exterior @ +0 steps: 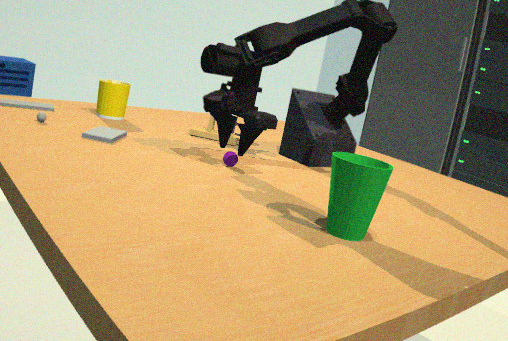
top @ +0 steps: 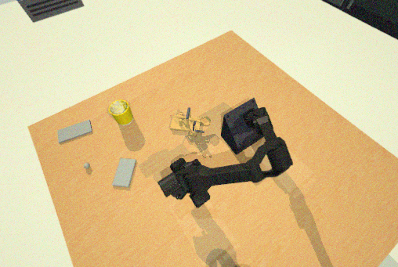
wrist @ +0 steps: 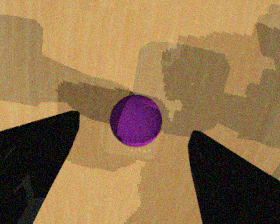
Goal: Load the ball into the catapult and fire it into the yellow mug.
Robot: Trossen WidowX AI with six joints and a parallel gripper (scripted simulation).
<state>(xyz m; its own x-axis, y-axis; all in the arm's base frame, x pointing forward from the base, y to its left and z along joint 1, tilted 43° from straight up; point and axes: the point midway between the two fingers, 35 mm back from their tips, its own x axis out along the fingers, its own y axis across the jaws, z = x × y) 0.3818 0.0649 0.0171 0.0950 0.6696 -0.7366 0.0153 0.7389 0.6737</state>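
Observation:
The purple ball (exterior: 230, 159) (wrist: 136, 121) rests on the table. The gripper (exterior: 231, 151) (wrist: 134, 127) is open and points down just above the ball; in the wrist view the ball shows between and a little beyond the two fingertips, untouched. In the top view the arm hides the ball. The wooden catapult (top: 181, 124) (exterior: 200, 133) stands behind the gripper, partly hidden by it in the exterior view. The yellow mug (top: 122, 114) (exterior: 113, 99) stands upright at the far side of the table.
Two grey flat blocks (top: 124, 173) (top: 74, 131) and a small grey ball (top: 86, 166) (exterior: 41, 117) lie near the mug's side of the table. A green cup (exterior: 357, 199) stands at the front in the exterior view. The arm's dark wedge base (top: 239, 130) (exterior: 310, 129) is beside the catapult.

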